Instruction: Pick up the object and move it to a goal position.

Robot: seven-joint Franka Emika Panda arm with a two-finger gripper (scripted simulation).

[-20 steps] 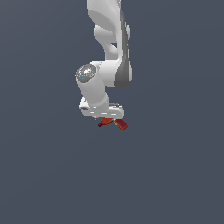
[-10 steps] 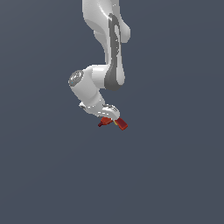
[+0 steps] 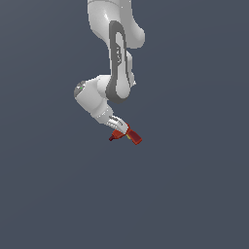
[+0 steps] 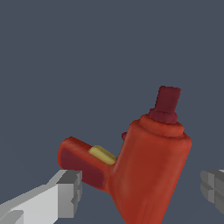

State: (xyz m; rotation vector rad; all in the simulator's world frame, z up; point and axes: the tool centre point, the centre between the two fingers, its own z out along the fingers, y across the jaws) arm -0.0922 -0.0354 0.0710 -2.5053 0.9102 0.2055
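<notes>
The object (image 3: 127,136) is a small red drill-like item at the tip of the white arm in the exterior view. The wrist view shows the object (image 4: 148,166) close up, with a fat red body, a dark red stub (image 4: 167,103) at one end and a yellow patch (image 4: 102,154) on its handle. My gripper (image 4: 140,188) is open and straddles the object. One finger (image 4: 65,194) is next to the handle. The other finger (image 4: 213,189) stands apart from the body with a visible gap. In the exterior view my gripper (image 3: 121,130) is tilted over the object.
A plain dark grey surface fills both views. The white arm (image 3: 114,68) comes down from the top of the exterior view, with its elbow bulging toward that view's left.
The wrist and hand have swung toward the exterior view's left and tilted more steeply. The red object has stayed in about the same spot.
</notes>
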